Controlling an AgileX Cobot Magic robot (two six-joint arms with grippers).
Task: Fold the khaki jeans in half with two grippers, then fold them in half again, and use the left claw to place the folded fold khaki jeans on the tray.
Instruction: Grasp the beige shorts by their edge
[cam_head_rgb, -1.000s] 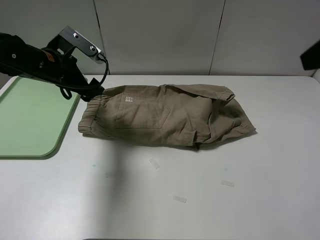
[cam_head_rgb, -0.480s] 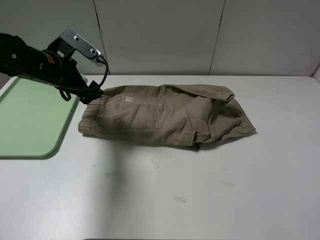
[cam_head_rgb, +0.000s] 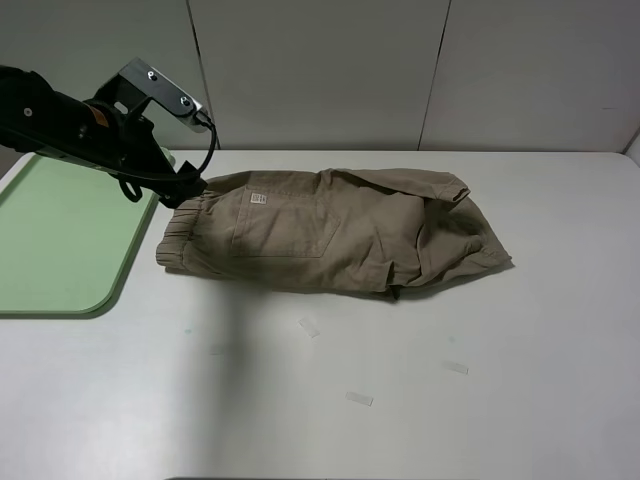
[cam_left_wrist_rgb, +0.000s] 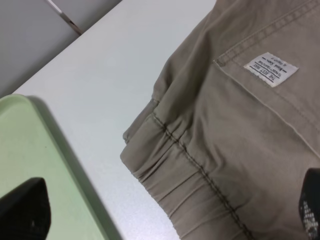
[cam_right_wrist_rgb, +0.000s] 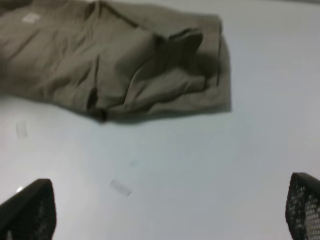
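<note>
**Item: khaki jeans, waistband corner under the left claw**

- Khaki jeans (cam_head_rgb: 330, 230): lying mid-table, long axis running across the exterior view. The gathered waistband (cam_head_rgb: 185, 232) is at the tray end and the hems at the far right. The cloth looks doubled over already, with rumpled layers towards the hem end. This is judged to be one fold made and one still to make.
- Left claw (cam_head_rgb: 183, 190): hangs over the far corner of the waistband, fingers spread wide and holding nothing. In its wrist view one fingertip sits towards the tray side and the other over the pocket cloth, with the elastic gathers (cam_left_wrist_rgb: 190, 165) between them. The cloth lies directly beneath, so a straight descent should meet it.
- Right gripper (cam_right_wrist_rgb: 165, 207): fingers wide and empty, well apart from the hem end (cam_right_wrist_rgb: 210, 65). It does not show in the exterior view, so the left arm is much the nearer.
- Tray (cam_head_rgb: 60, 240): just beside the waistband, a narrow strip of table (cam_head_rgb: 550, 330) between rim and cloth. Nothing lies on the visible part.
- Sundries: a sewn label (cam_left_wrist_rgb: 270, 67) on the pocket and small pale tape scraps (cam_head_rgb: 310, 327) on the near table. None lies in the path.
- Hazard: the claw's looping cable (cam_head_rgb: 208, 140) hangs close to the waistband corner and could brush the cloth.
</note>
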